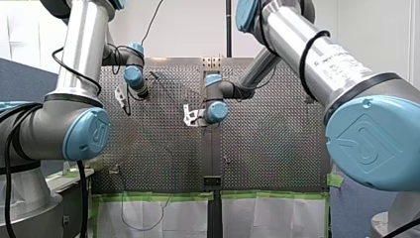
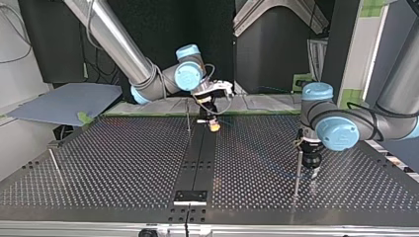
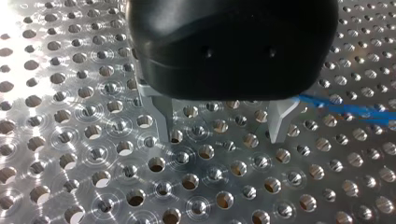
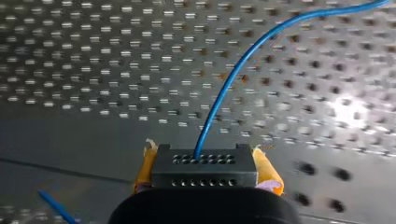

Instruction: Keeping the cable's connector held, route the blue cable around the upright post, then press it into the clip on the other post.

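blue cable (image 4: 233, 74) leaves the black connector (image 4: 204, 173), which the right gripper (image 4: 205, 158) pinches between its yellow pads (image 4: 267, 169) in the right wrist view. the cable curves away ahead of the gripper over the perforated table (image 4: 93, 56). in the left wrist view the left gripper (image 3: 222, 123) hangs with its metal fingers (image 3: 162, 116) spread over bare table, the cable just beside one finger. in the top view an upright post (image 2: 298, 170) stands just beside the left gripper.

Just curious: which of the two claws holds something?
My right gripper: its yellow pads clamp the black connector of the blue cable. My left gripper is open and empty.
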`<state>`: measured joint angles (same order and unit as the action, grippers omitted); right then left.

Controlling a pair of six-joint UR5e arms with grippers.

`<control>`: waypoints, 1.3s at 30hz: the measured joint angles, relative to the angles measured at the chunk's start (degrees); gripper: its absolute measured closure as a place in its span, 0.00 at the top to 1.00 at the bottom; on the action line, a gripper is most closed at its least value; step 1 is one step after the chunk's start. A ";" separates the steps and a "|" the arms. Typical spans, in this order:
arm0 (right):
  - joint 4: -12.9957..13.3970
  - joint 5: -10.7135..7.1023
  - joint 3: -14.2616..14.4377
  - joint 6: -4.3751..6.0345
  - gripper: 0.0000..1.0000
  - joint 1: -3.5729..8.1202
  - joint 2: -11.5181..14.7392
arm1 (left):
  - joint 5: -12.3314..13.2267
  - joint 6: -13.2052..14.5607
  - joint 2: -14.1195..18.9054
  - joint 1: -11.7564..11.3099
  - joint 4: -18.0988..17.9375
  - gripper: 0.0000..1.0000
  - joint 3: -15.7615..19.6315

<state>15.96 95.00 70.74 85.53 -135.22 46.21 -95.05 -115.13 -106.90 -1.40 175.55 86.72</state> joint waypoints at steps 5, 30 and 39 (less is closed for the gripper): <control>2.39 0.25 2.04 0.32 0.00 0.17 -0.80 | 0.00 -0.03 0.00 0.01 -0.06 1.00 0.00; 9.62 3.45 5.35 1.30 0.00 0.70 -10.41 | -0.09 0.05 0.00 0.33 -0.45 1.00 0.00; 12.73 3.61 5.37 2.37 0.00 0.82 -14.81 | -0.09 0.08 0.00 0.35 -0.71 1.00 0.00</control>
<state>28.70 98.61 76.11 87.90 -134.40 31.40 -95.14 -115.06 -106.90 -1.05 174.85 86.73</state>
